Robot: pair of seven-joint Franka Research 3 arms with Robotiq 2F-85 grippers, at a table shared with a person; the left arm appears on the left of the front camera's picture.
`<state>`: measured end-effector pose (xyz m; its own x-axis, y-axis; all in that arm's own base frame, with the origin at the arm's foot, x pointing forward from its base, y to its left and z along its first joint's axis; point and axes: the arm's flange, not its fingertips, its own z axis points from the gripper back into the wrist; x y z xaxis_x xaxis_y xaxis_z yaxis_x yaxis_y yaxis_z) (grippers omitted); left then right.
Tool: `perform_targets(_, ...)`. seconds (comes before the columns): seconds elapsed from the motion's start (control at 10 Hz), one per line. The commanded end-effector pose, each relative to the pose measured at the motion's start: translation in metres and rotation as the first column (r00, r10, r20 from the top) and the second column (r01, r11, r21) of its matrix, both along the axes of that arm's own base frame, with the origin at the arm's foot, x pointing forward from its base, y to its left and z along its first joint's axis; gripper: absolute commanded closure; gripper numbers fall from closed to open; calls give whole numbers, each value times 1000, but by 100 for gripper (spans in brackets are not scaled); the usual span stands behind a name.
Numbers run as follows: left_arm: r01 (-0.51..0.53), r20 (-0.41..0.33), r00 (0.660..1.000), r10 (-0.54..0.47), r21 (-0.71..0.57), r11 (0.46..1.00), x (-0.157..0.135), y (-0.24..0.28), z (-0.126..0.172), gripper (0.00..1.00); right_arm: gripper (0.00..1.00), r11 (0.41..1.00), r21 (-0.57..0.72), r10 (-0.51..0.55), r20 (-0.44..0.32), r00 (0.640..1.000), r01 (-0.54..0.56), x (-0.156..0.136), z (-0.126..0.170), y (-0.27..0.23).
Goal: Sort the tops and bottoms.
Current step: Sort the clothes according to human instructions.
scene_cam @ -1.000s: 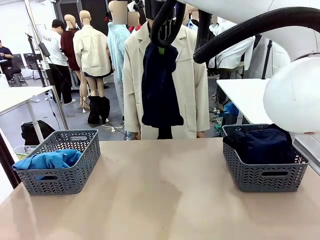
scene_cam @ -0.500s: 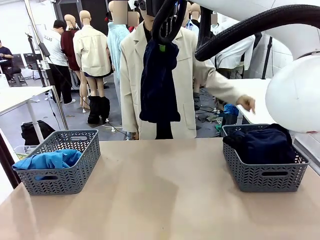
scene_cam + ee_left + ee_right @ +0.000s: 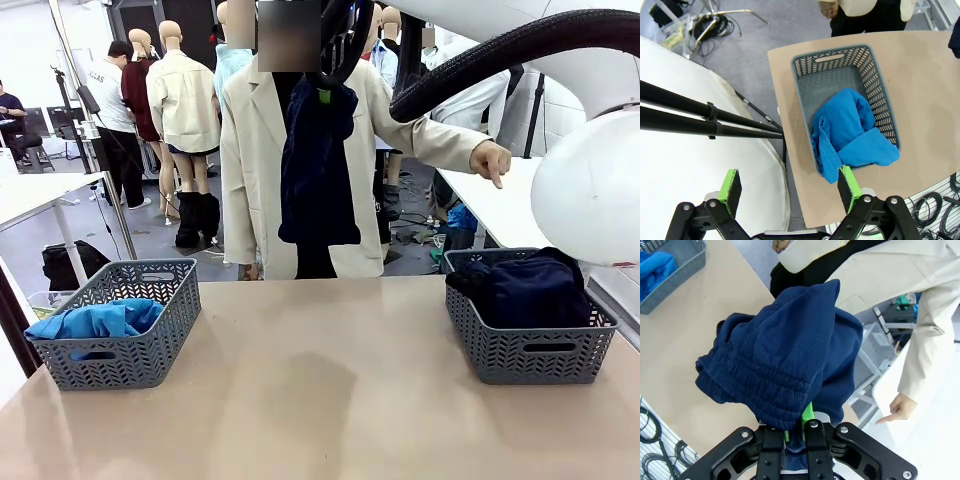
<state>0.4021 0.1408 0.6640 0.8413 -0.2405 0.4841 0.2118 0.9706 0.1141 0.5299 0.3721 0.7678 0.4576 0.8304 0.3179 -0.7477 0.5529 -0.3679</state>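
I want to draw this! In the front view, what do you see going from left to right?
Left basket holding the blue top → navy garment hanging from the right pincer, high above the table's middle → person's pointing hand → right basket of dark bottoms.

I see a smooth beige worktop spanning my front view. Two grey perforated plastic baskets rest directly on it, well apart. The left grey basket sits near the worktop's left edge and holds a bright cobalt-blue knit garment. The right grey basket sits near the right edge and holds dark navy folded garments.
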Motion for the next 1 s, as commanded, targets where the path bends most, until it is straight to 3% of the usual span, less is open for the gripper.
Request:
perform_targets(0.0,-9,-9,1000,9,-9,1000,0,0,3,0,100,1000,6,1,19,1000,-1,0,3,-1)
perform_targets(0.9,-9,-9,1000,9,-9,1000,0,0,3,0,100,1000,0,0,0,1000,0,0,0,0)
